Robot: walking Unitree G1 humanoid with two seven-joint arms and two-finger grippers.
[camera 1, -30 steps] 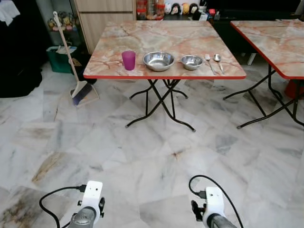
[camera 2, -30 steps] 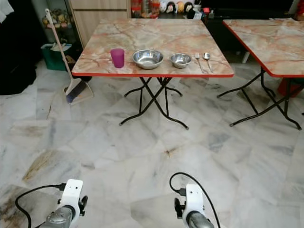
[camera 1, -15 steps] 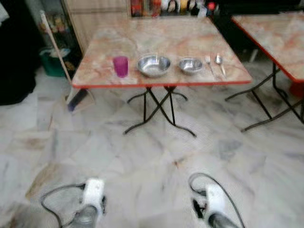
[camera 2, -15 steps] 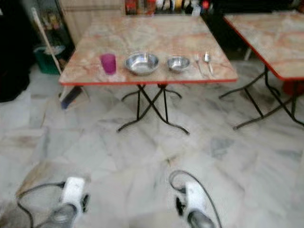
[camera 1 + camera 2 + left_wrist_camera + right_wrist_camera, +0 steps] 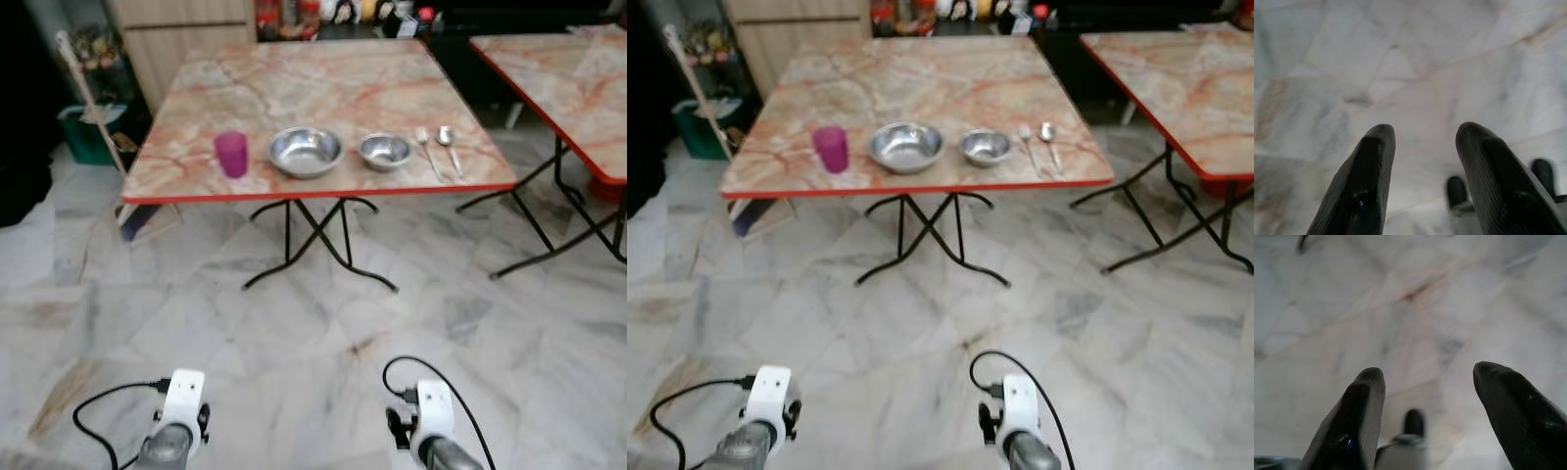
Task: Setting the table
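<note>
Square marble-pattern folding table with red edge and black crossed legs (image 5: pixel 323 83) stands ahead on pale marble tile floor (image 5: pixel 294 333), well apart from robot. Along its near edge, in a row from robot's left: translucent purple plastic cup (image 5: pixel 232 154), upright; large shiny steel bowl (image 5: pixel 306 150); smaller steel bowl (image 5: pixel 384 150); metal fork (image 5: pixel 426 149) and metal spoon (image 5: pixel 450 145) lying side by side, near but not touching. 2nd matching marble-top table (image 5: pixel 563 73) sits to the right. Wood-handled broom (image 5: pixel 93 117) leans beside green bin (image 5: pixel 83 132) at left of the table. Left gripper (image 5: pixel 1422 147) hangs low over floor, 2 black fingers (image 5: pixel 1369 176) spread apart, nothing between them. Right gripper (image 5: pixel 1425 391) likewise low over floor tiles, fingers (image 5: pixel 1359 416) wide apart, holding nothing. Both white wrist units with black cables show at the bottom of the head views.
</note>
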